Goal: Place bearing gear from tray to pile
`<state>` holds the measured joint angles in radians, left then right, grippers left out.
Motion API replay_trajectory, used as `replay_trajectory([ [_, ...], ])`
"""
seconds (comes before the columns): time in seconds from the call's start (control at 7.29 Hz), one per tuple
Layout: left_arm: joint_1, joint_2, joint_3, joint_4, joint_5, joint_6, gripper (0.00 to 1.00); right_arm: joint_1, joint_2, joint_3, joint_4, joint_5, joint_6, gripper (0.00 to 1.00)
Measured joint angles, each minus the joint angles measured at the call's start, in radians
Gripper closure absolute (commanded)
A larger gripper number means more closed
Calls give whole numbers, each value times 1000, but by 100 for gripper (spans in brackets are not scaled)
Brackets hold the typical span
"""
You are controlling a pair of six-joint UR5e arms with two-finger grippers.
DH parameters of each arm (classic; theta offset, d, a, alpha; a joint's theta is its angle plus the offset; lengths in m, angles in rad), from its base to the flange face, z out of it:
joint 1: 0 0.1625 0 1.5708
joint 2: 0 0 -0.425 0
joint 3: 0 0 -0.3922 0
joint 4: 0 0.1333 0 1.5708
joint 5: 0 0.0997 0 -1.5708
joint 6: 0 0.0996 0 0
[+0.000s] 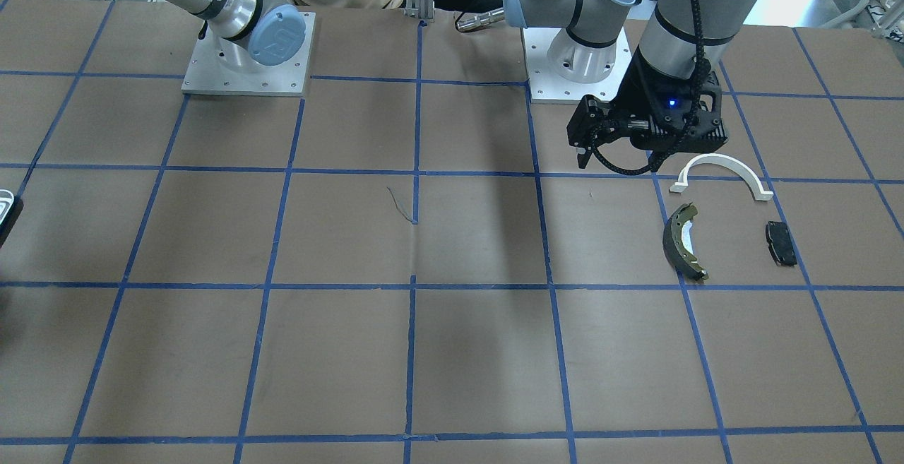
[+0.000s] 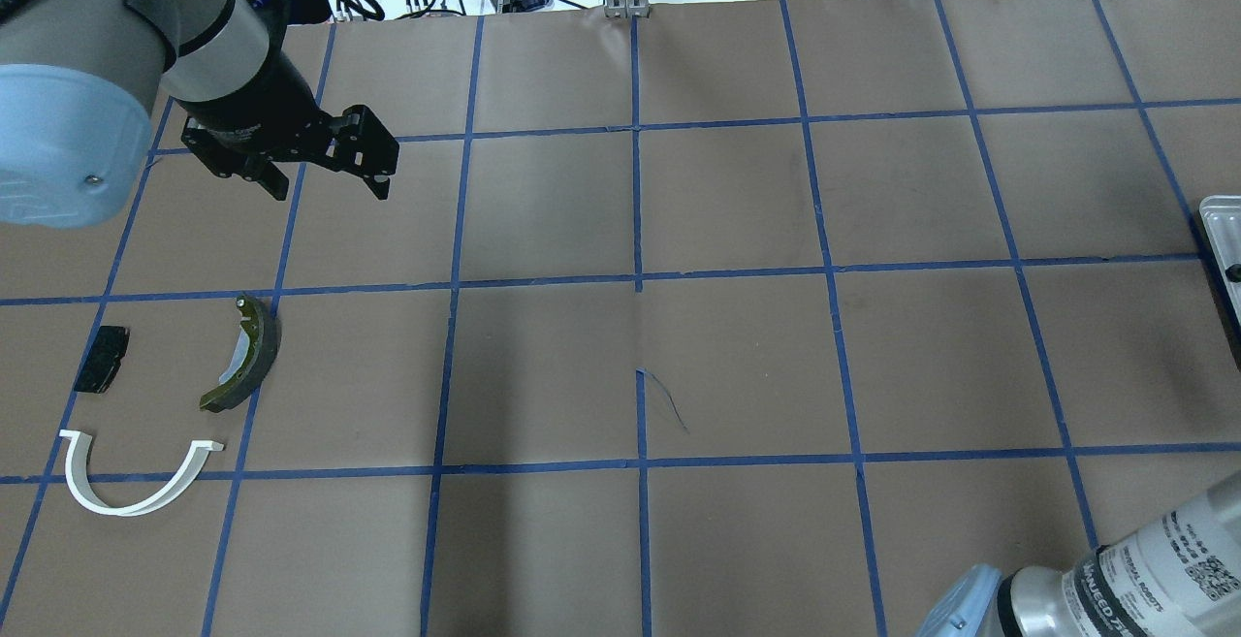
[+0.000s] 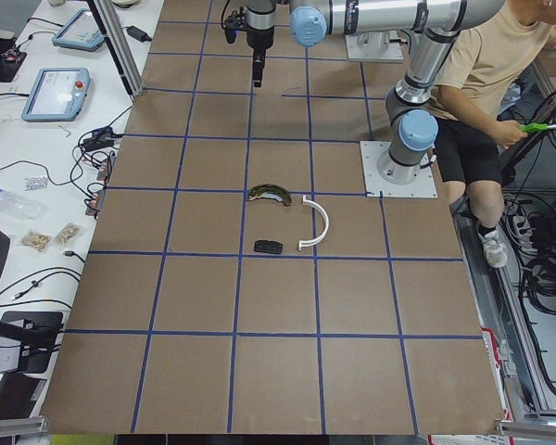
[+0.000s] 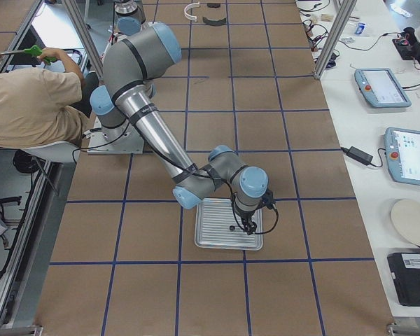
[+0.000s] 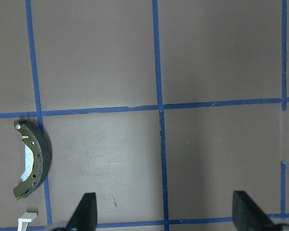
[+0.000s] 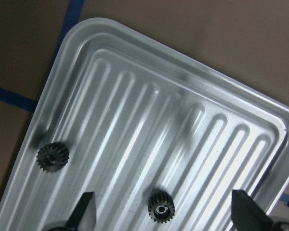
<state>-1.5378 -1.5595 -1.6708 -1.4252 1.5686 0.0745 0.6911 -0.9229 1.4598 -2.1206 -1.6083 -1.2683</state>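
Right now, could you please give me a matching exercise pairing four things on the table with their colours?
Things:
1. half-ring bracket
2. brake shoe
3. small pad
4. tray

Colours:
A. silver
B. black
C. white
D. dark with an olive rim

Pairs: 1-C, 2-D, 3-B, 4-A.

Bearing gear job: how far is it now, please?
Nothing is delivered yet: both small black toothed gears lie in the ribbed metal tray. In hand: the open right gripper hovers over one gear. Remaining: grasp, carry, release at the pile of white half-ring bracket, dark curved brake shoe and black pad.
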Motion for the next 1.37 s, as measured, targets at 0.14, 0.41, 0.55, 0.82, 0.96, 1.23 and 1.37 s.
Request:
replay_trajectory([
  [0.14,0,0,-1,0,0,0,0,-2,8,6,4,-5,-6,6],
  [0.41,3,0,-1,0,1,2,0,-7,15,20,7,-25,-14,15],
  [0.55,5,0,-1,-1,1,3,0,-8,16,22,8,-36,-15,28],
  [0.82,8,1,1,0,1,4,0,-8,16,25,9,-43,-15,69],
  [0.96,11,2,1,0,1,5,0,-8,16,28,10,-45,-15,84],
  [1.23,14,2,1,0,1,5,0,-8,14,30,9,-47,-7,100],
  [1.37,15,2,1,0,1,5,0,-6,8,30,11,-64,21,100],
])
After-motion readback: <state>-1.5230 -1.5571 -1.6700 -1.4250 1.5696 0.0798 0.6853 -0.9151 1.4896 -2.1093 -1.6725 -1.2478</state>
